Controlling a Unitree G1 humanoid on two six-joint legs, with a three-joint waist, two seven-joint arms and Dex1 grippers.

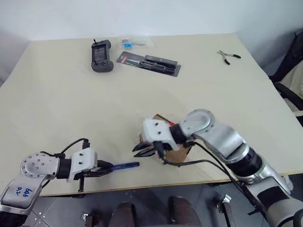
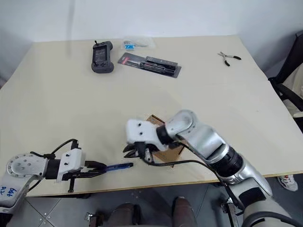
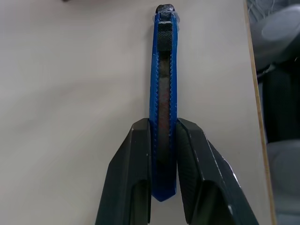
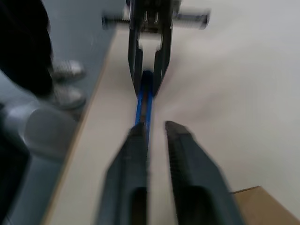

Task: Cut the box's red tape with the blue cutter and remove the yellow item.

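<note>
The table [image 1: 71, 94] carries the box [image 1: 177, 152] near its front edge, right behind the right tool [image 1: 143, 150], whose arm covers most of it; a sliver of red tape [image 1: 171, 124] peeks above the wrist. The left tool [image 1: 105, 169] clamps the blue cutter [image 1: 125, 165] by its front half, the rear end pointing at the right tool, just short of it. The right tool looks nearly shut in its wrist view, with nothing between its fingers. The step in hand seems to be readying the cutter, perhaps sliding its blade out; the right tool should meet the slider squarely while the left grips firm. The yellow item is presumably inside the box.
</note>
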